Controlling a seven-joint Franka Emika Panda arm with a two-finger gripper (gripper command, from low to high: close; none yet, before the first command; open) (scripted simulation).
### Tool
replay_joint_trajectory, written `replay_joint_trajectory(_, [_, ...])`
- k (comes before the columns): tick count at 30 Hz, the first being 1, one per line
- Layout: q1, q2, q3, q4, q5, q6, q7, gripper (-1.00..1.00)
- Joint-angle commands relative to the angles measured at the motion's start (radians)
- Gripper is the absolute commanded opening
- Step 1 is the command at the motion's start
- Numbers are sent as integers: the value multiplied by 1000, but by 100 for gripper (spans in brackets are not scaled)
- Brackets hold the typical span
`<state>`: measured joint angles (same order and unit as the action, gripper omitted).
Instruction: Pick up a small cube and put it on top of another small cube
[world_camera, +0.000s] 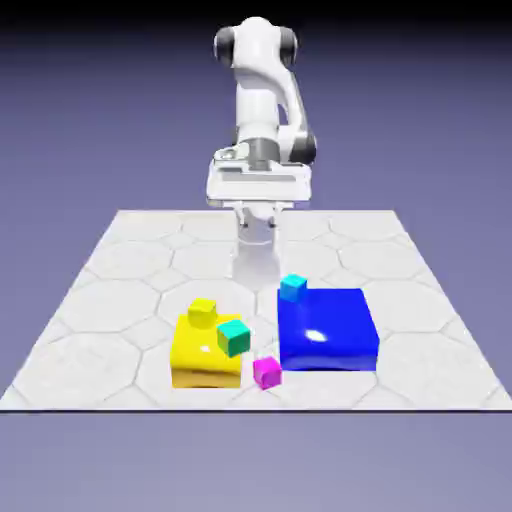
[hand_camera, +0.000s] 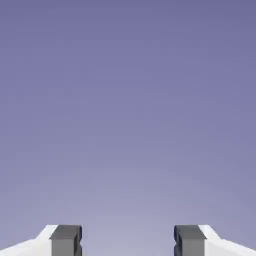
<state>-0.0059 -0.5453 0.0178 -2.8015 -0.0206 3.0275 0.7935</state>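
- Step in hand, as you can judge it: the approach has not begun. Nothing is grasped, and the pink cube and the small yellow cube both sit untouched.
- Reading the exterior view from its left: the small yellow cube (world_camera: 202, 311) sits on the large yellow block (world_camera: 205, 355), toward that block's far left corner. A teal-green cube (world_camera: 234, 337) rests just beside it on the same block, nearer the right edge.
- Next along: the pink cube (world_camera: 267, 372) lies on the worktop (world_camera: 110, 300), in the gap between the yellow block and the large blue block (world_camera: 328, 330), close to the front edge.
- Further right: a cyan cube (world_camera: 293, 287) sits at the blue block's far left corner. Leave it alone.
- Claw (hand_camera: 128, 242): in the hand view its fingers stand apart with only blue-violet backdrop between them, so it is open and empty. No cube shows in that view.
- Relative position: the claw hangs high at the far side of the worktop, well apart from the pink cube.
- Next move, by judgement: you need to bring the claw forward and down over the pink cube, keeping clear of both large blocks.
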Motion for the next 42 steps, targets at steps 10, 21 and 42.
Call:
replay_joint_trajectory(10, [-148, 204, 148, 70, -171, -79, 435, 0])
replay_joint_trajectory(21, [-311, 429, 311, 148, -359, -165, 913, 0])
replay_joint_trajectory(42, [-596, 822, 595, 283, -687, -316, 1748, 0])
